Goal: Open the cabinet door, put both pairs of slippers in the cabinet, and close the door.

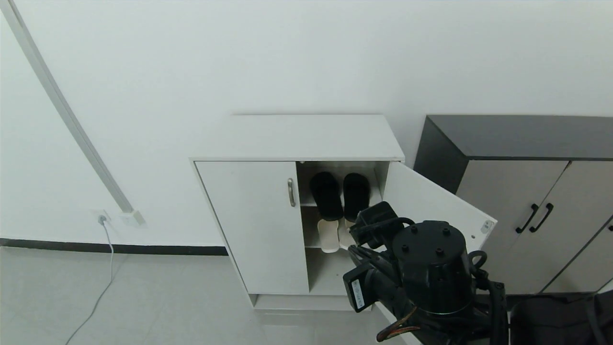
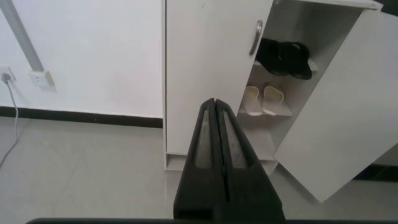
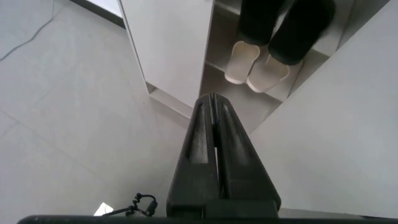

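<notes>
The white cabinet (image 1: 297,139) has its right door (image 1: 431,201) swung open and its left door (image 1: 254,225) closed. Black slippers (image 1: 340,194) lie on the upper shelf and cream slippers (image 1: 330,235) on the shelf below. In the left wrist view my left gripper (image 2: 215,102) is shut and empty, held back from the cabinet and facing the closed door (image 2: 208,62). My right gripper (image 3: 214,98) is shut on nothing, just outside the opening, in front of the cream slippers (image 3: 255,65) and beside the open door (image 3: 336,137).
A dark cabinet (image 1: 517,139) with grey doors stands right of the white one, close behind the open door. A wall socket (image 1: 101,219) with a cable running down to the floor is at the left. Grey tiled floor (image 1: 143,297) spreads before the cabinet.
</notes>
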Robot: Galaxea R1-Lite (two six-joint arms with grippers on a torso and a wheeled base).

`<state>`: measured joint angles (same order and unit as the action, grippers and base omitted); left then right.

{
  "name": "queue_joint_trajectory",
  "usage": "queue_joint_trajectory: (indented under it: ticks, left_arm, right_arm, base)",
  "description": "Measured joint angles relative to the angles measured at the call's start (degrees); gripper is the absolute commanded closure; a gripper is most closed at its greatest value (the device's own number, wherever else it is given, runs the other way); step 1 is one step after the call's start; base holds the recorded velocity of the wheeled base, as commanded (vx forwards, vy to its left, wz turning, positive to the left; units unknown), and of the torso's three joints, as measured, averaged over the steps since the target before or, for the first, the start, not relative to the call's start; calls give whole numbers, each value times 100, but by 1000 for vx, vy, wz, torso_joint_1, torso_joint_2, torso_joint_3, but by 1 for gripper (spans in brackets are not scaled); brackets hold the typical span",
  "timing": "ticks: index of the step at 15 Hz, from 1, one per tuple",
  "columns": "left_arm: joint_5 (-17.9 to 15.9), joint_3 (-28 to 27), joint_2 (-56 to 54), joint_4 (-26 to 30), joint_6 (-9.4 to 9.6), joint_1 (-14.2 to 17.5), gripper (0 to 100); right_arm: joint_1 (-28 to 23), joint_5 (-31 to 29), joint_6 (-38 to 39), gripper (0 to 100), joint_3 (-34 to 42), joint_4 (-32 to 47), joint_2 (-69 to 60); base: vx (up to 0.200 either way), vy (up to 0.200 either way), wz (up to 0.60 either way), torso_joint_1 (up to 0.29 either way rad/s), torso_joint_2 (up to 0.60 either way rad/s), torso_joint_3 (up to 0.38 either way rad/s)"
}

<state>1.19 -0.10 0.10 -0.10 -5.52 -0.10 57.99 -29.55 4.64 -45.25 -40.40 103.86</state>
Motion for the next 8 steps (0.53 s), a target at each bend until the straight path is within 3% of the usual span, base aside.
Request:
queue_joint_trajectory:
  ticks: [4,8]
  left_arm:
    - [0,0,0,2,0,0,100]
    - [0,0,0,2,0,0,100]
  right_arm:
    - [-17,-4,6,100,5,-55,-4]
    - [-61,-11,-7,100,39,-99,-50]
  base:
    - [0,0,0,261,-597,-337]
    - [0,0,0,200,-449,-249]
